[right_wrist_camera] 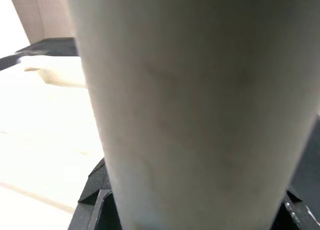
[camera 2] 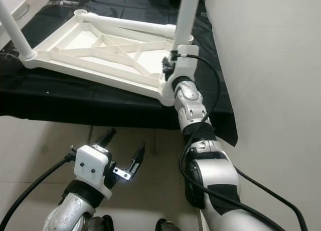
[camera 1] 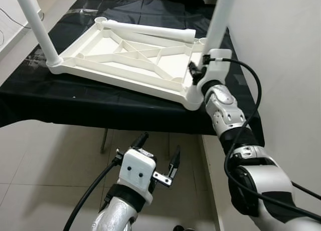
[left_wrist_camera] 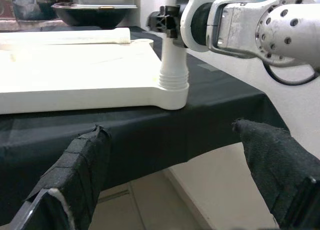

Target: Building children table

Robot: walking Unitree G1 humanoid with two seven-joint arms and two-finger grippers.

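A white plastic table top (camera 1: 116, 73) lies upside down on a black-covered table (camera 1: 60, 100), ribbed underside up. One white leg (camera 1: 36, 25) stands in its near left corner. A second leg (camera 1: 218, 20) stands upright in the near right corner socket (left_wrist_camera: 173, 81), and my right gripper (camera 1: 198, 73) is shut around it just above the socket; up close, the right wrist view has this leg (right_wrist_camera: 190, 105) between black fingers (right_wrist_camera: 100, 190). A third leg (camera 1: 150, 31) lies loose across the far side. My left gripper (camera 1: 160, 145) is held open in front of the table's front edge, holding nothing.
A pale wall (camera 1: 281, 40) rises close on the right of the table. Tiled floor (camera 1: 40, 160) lies in front of and under the table. A dark bowl (left_wrist_camera: 95, 12) stands at the table's far end.
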